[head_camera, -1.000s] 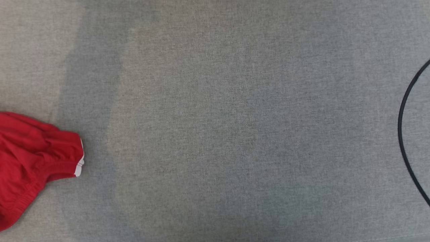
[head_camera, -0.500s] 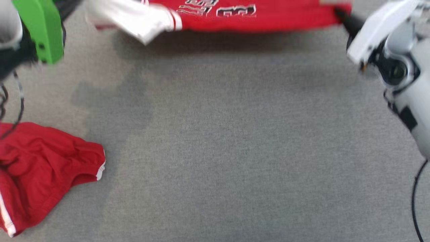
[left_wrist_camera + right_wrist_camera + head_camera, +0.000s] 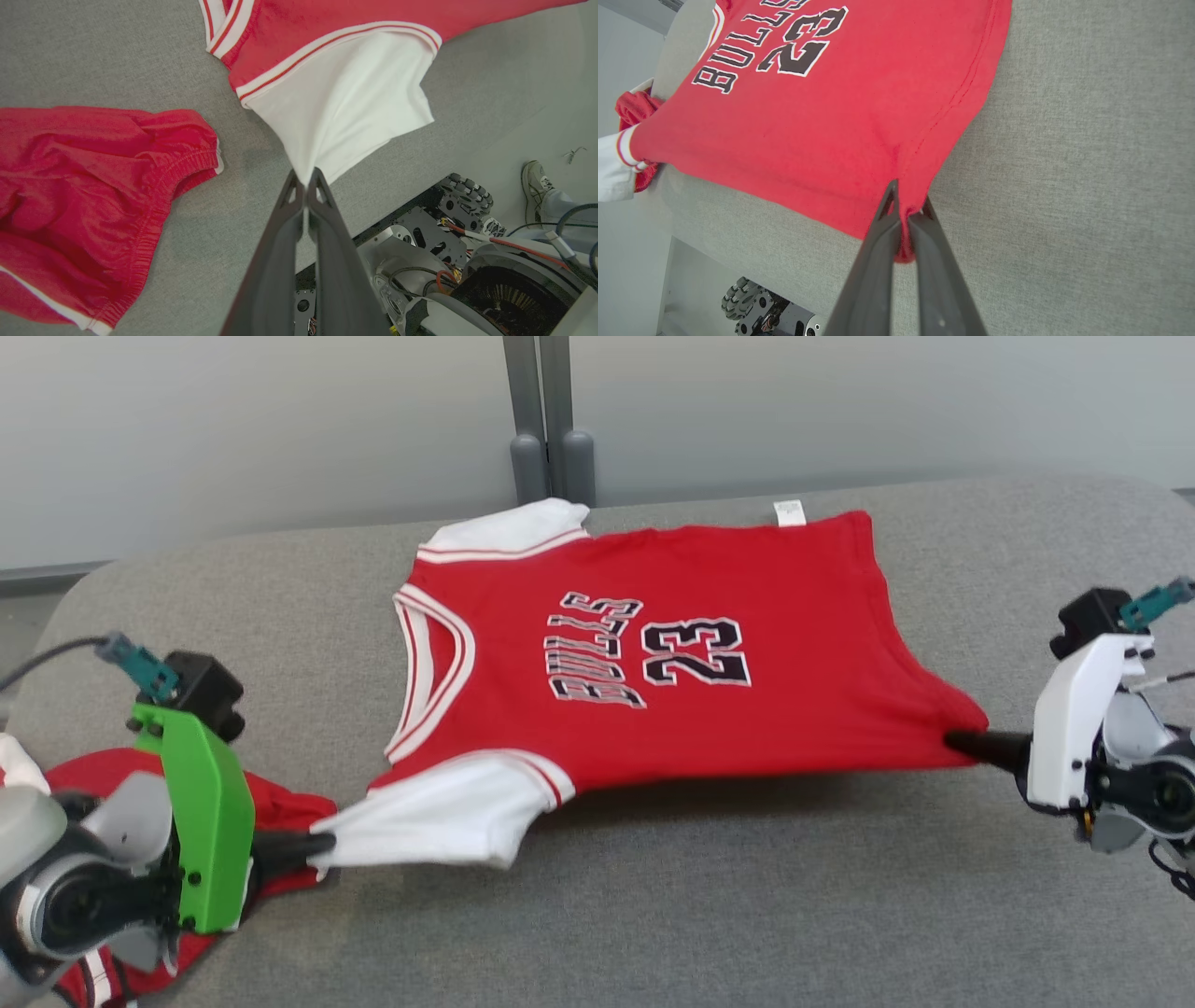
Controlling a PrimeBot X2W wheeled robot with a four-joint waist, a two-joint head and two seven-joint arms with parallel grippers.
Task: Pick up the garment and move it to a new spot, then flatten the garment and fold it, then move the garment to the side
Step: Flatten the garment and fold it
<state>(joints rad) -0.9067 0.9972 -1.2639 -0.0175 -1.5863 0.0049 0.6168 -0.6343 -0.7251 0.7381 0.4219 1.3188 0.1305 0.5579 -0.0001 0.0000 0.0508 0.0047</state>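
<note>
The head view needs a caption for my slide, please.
Left gripper pinches the white sleeve, right gripper the hem corner, spreading the red jersey.

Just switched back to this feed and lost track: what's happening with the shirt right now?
Both claws are shut on the jersey. The left claw pinches the near white sleeve, and the right claw pinches the near hem corner. The near edge is stretched between them and looks lifted, while the far part seems to lie on the grey pad, print up. Red shorts lie crumpled beside the left claw. No fold has been made yet.
</note>
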